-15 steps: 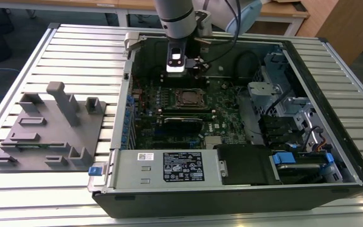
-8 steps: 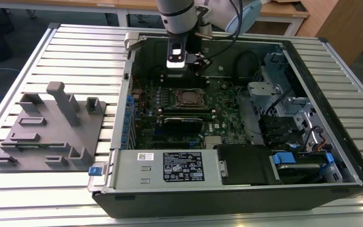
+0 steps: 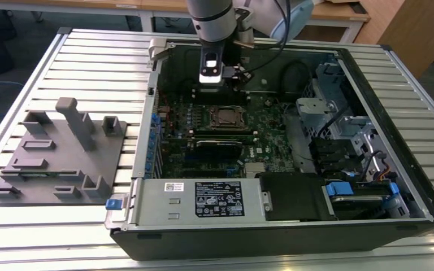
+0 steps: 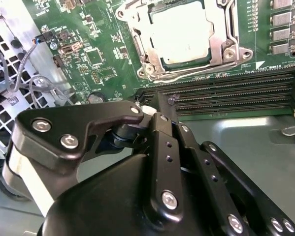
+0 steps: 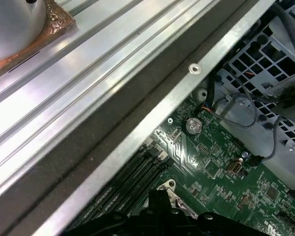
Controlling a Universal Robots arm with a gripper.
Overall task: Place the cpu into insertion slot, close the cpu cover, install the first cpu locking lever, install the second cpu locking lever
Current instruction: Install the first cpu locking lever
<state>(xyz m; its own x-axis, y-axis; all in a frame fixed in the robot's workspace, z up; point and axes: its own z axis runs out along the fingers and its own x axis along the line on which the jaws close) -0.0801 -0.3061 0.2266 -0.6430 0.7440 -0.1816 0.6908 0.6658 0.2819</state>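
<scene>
Already the pale square cpu [image 4: 179, 32] sits in the silver-rimmed insertion slot [image 3: 228, 117], thin metal cpu cover [image 4: 216, 24] down. Just beyond, the black pincer [image 4: 162, 104] is pinched together.

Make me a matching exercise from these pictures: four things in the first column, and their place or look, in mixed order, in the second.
1. cpu
2. power supply box
3. memory slots
4. parts fixture

A. long and black, on the motherboard
B. on the table, outside the case
C. framed by the cpu cover
D. inside the case, bearing a label

Pairs: 1-C, 2-D, 3-A, 4-B.
</scene>
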